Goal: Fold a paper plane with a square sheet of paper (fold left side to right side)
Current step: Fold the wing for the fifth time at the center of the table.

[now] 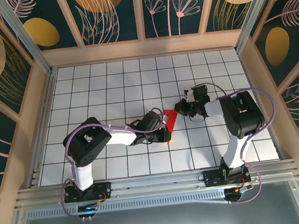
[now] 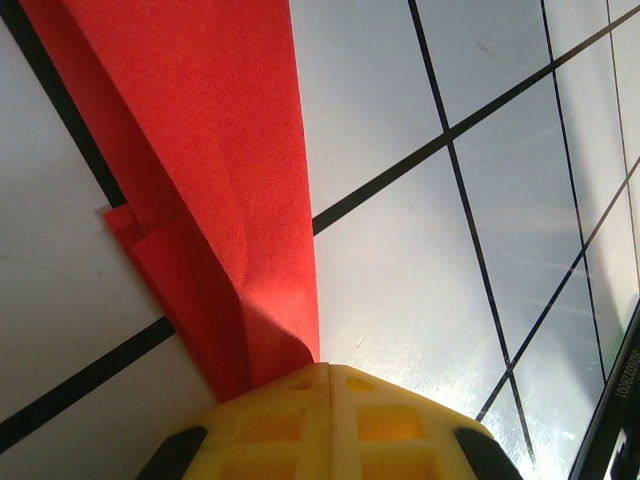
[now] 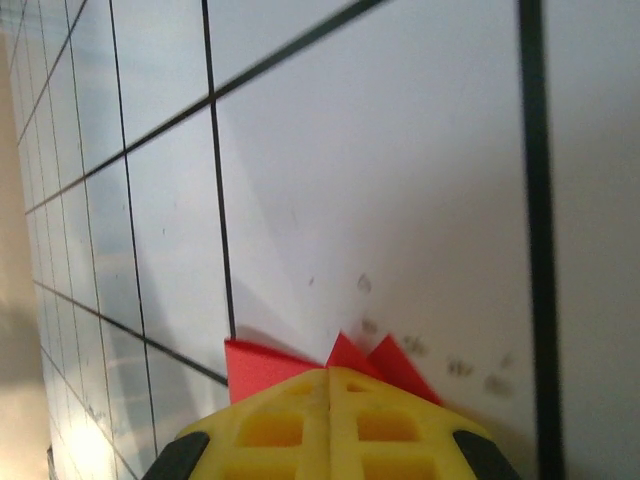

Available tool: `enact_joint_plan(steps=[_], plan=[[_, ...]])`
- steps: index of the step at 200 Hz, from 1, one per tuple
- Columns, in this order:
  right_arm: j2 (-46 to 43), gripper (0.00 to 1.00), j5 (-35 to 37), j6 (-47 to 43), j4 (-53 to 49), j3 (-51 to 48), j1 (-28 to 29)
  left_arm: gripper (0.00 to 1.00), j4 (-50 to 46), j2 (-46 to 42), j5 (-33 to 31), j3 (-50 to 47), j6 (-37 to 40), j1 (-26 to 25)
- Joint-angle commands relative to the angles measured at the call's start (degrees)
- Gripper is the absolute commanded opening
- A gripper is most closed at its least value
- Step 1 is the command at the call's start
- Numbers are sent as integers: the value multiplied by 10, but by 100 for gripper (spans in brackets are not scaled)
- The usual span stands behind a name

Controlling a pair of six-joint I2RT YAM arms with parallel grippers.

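The square sheet of paper [image 1: 171,119] lies on the tiled table, folded into a narrow red strip with layered creases. My left gripper [image 1: 166,134] is at its near end. In the left wrist view the yellow fingertips [image 2: 300,400] are shut together, with the left gripper [image 2: 330,368] resting on the end of the red paper [image 2: 220,150], which runs away up-left. My right gripper [image 1: 179,108] is at the strip's far end. In the right wrist view the right gripper [image 3: 330,372] is shut, and red corners of the paper [image 3: 258,365] poke out from under its tips.
The white table with black grid lines [image 1: 110,84] is walled by wooden panels on the left, right and back. A metal rail [image 1: 156,183] runs along the near edge by the arm bases. Both arms reach inward, their wrists close together over the table's middle.
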Motion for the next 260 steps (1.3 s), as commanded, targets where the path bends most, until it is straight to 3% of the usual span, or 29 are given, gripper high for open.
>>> enact_joint_plan(steps=[1, 43, 77, 114, 147, 188, 260], plan=[[30, 0, 89, -35, -1, 14, -32, 0, -122, 28, -51, -38, 10, 3], [21, 0, 81, -45, -24, 38, -49, 0, -118, 27, -52, -37, 9, 4], [-49, 0, 88, -55, -65, 39, -52, 0, -117, 27, -56, -38, 7, 4], [-156, 0, 67, -33, -81, -30, -42, 0, -117, 23, -59, -39, 6, 3], [-211, 0, 41, 14, -65, -100, 8, 0, -125, 26, -65, -35, 11, 4], [-199, 0, 40, 70, -5, -135, 83, 0, -126, 27, -66, -35, 9, 4], [-113, 0, 53, 87, 2, -106, 131, 0, -115, 17, -58, -33, 5, 3]])
